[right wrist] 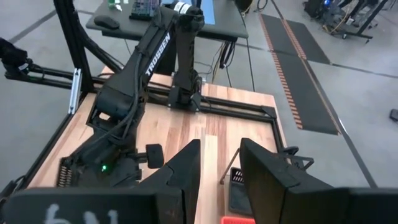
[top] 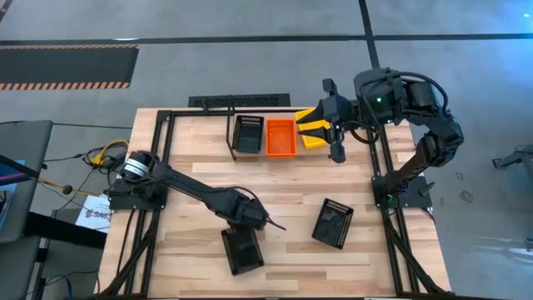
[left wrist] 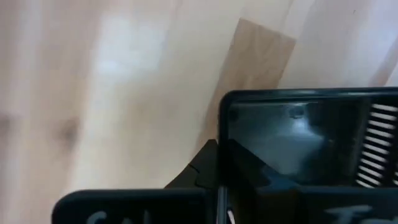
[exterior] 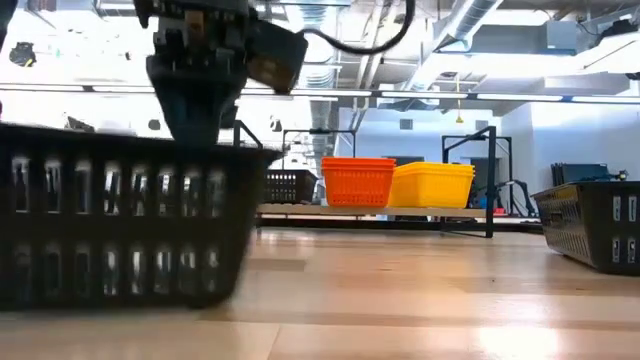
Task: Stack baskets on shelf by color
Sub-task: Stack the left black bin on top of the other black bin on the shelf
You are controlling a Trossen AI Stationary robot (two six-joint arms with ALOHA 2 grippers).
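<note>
A black basket point(top: 242, 250) lies near the table's front edge, and my left gripper point(top: 248, 222) points down, shut on its far end. In the low view this basket point(exterior: 110, 230) fills the left side under the gripper point(exterior: 200, 135). On the shelf point(top: 228, 137) at the far edge stand a black basket point(top: 248, 133), an orange basket point(top: 281, 137) and a yellow basket point(top: 310, 137) side by side. Another black basket point(top: 333, 223) rests flat on the table to the right. My right gripper point(right wrist: 217, 168) hovers open and empty high over the shelf's right end. My left gripper has the black basket's far short wall point(left wrist: 222, 163) between its two fingers, near a corner. The fingers come from above, pointing down. One finger point(left wrist: 124, 205) stands outside the wall. I cannot tell whether the basket's bottom is clear of the table.
A black tube frame point(top: 166, 125) edges the table on the left, right and far sides. The bare wood between the two loose black baskets point(top: 287, 233) is free. A desk and cables stand off the table's left side.
</note>
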